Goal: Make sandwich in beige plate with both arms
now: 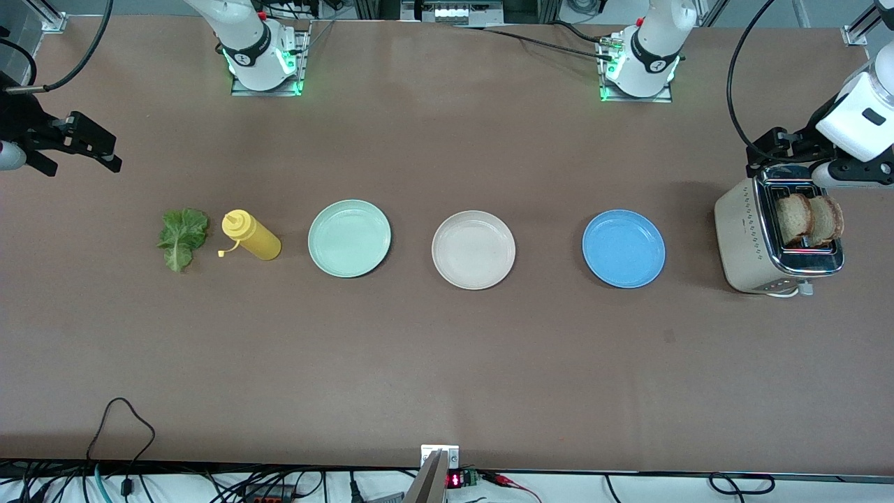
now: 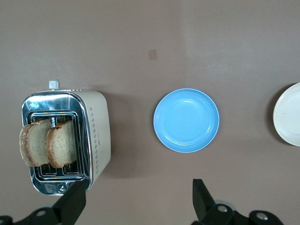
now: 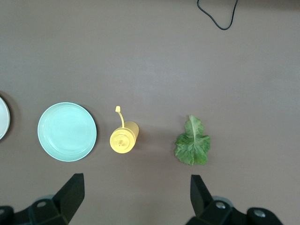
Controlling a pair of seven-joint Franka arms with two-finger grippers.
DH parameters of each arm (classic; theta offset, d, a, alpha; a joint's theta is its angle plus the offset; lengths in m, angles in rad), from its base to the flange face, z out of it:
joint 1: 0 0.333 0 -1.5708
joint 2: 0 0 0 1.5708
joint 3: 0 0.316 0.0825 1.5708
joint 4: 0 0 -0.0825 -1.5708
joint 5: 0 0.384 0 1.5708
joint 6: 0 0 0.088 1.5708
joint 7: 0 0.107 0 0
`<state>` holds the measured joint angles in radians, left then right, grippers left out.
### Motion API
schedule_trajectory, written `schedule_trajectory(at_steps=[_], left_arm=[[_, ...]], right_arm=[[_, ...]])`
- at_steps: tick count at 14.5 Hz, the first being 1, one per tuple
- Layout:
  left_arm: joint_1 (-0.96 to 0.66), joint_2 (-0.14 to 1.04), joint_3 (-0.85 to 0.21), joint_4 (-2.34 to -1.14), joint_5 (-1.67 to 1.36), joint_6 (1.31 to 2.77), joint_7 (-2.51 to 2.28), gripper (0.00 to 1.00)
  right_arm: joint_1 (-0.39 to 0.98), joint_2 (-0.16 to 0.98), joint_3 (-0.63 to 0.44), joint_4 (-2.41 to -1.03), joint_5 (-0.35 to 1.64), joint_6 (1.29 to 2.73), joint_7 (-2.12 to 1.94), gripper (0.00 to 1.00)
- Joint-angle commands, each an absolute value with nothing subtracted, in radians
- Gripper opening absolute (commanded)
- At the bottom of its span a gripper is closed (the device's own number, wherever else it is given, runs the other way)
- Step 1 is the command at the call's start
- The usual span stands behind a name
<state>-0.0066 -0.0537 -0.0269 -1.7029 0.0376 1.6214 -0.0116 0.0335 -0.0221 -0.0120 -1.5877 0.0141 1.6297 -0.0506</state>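
Observation:
The beige plate point(image 1: 473, 250) lies bare in the middle of the table, between a mint green plate and a blue one; its rim point(image 2: 288, 114) shows in the left wrist view. Two toasted bread slices point(image 1: 810, 219) point(image 2: 47, 143) stand upright in the toaster's slots. A green lettuce leaf point(image 1: 183, 237) point(image 3: 192, 143) lies flat at the right arm's end. My left gripper point(image 1: 772, 154) point(image 2: 139, 197) hangs open over bare table beside the toaster. Open and holding nothing, my right gripper point(image 1: 91, 150) point(image 3: 136, 192) hovers over bare table beside the lettuce.
The cream and chrome toaster point(image 1: 751, 237) point(image 2: 96, 133) stands at the left arm's end. A yellow squeeze bottle point(image 1: 251, 236) point(image 3: 123, 139) stands between the lettuce and the mint green plate point(image 1: 349, 238) point(image 3: 67, 131). The blue plate point(image 1: 624, 249) point(image 2: 186, 120) lies between the beige plate and the toaster.

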Motion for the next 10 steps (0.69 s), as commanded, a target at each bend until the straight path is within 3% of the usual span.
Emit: schedule_trajectory(at_steps=[1,10], left_arm=[[-0.002,-0.038,-0.028,-1.674,0.023,1.594,0.012,1.0],[0.011,-0.012,-0.026,-1.675,0.023,1.455,-0.002,1.0]], right_arm=[[0.034,-0.037,-0.011,-1.605,0.015,1.64,-0.064,1.0],[0.029,-0.044,-0.009,-1.606,0.014,1.624,-0.061,1.0]])
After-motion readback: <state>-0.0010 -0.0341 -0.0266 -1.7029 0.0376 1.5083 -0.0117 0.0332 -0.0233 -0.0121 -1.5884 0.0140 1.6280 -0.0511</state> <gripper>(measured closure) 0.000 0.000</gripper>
